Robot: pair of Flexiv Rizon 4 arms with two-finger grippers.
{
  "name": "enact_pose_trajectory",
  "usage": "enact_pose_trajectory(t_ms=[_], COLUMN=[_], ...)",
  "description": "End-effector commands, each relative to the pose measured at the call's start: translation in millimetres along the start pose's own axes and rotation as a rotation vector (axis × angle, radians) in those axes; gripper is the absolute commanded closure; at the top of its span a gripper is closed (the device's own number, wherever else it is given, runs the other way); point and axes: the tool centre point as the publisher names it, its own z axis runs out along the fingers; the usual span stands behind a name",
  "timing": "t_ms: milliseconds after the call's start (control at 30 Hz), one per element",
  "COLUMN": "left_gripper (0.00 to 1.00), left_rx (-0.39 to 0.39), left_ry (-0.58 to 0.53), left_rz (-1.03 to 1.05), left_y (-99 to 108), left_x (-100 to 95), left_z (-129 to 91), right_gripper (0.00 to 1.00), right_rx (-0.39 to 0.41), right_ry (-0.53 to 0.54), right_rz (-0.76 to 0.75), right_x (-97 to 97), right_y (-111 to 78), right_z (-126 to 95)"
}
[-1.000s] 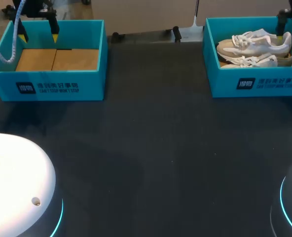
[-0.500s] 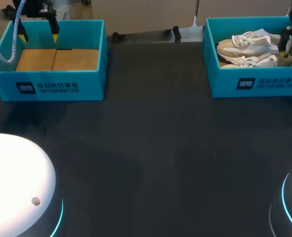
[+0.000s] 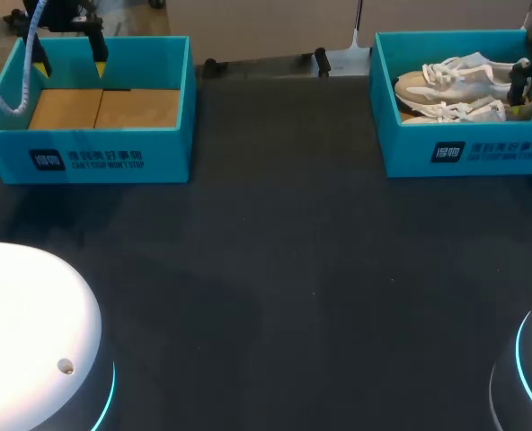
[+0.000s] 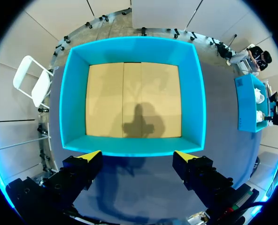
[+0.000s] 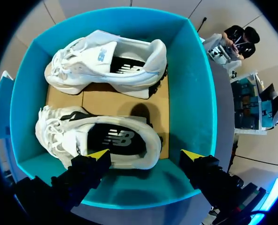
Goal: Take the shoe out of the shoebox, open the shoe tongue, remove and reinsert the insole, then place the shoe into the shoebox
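Observation:
Two white sneakers lie side by side in the teal right shoebox [image 3: 464,151] at the table's far right. One is the far shoe [image 5: 111,61], the other the near shoe [image 5: 96,136], its dark insole showing. My right gripper [image 5: 145,155] stands open low over the near shoe's heel, one yellow tip beside the shoe's side and the other near the box wall [image 5: 190,84]. In the head view the right gripper [image 3: 519,90] is down inside the box by the shoes [image 3: 455,94]. My left gripper [image 3: 70,68] hangs open above the left box.
The teal left shoebox [image 3: 95,157] at the far left holds only its cardboard floor [image 4: 132,98]; the left gripper [image 4: 138,155] is over it. Dark tabletop [image 3: 275,269] stretches between and in front of the boxes.
My right gripper has come down into the right shoebox, closer to the near shoe. The left arm has not moved.

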Motion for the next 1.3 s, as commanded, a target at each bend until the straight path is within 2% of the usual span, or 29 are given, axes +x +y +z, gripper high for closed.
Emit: enact_pose_trajectory(t_ms=[33,233,467,700,867,933,1033,1100,1133,1200,1233,1300], left_gripper=[0.0,0.0,0.0,0.0,0.0,0.0,0.0,0.0,0.0,0.0,0.0,0.0], left_rx=[0.0,0.0,0.0,0.0,0.0,0.0,0.0,0.0,0.0,0.0,0.0,0.0], left_ry=[0.0,0.0,0.0,0.0,0.0,0.0,0.0,0.0,0.0,0.0,0.0,0.0], left_rz=[0.0,0.0,0.0,0.0,0.0,0.0,0.0,0.0,0.0,0.0,0.0,0.0], left_y=[0,0,0,0,0,0,0,0,0,0,0,0], left_x=[0.0,0.0,0.0,0.0,0.0,0.0,0.0,0.0,0.0,0.0,0.0,0.0], left_z=[0,0,0,0,0,0,0,0,0,0,0,0], right_gripper=[0.05,0.11,0.11,0.14,0.19,0.27,0.5,0.55,0.62,0.95,1.0,1.0], right_rx=[0.008,0.02,0.031,0.046,0.062,0.069,0.078,0.083,0.085,0.091,0.092,0.094], right_ry=[0.009,0.018,0.026,0.024,0.02,0.016,0.014,0.014,0.013,0.007,0.003,-0.007], right_rz=[0.0,0.01,0.014,0.014,0.021,0.021,0.024,0.027,0.029,0.033,0.034,0.039], right_x=[-6.2,-9.6,-12.0,-7.2,-6.1,-5.4,-5.0,-4.7,-4.5,-4.1,-4.0,-4.0], right_y=[6.1,7.6,8.9,8.5,8.5,7.7,6.3,5.8,5.5,5.0,4.7,3.5], right_z=[12,25,40,52,60,63,67,70,70,71,72,72])
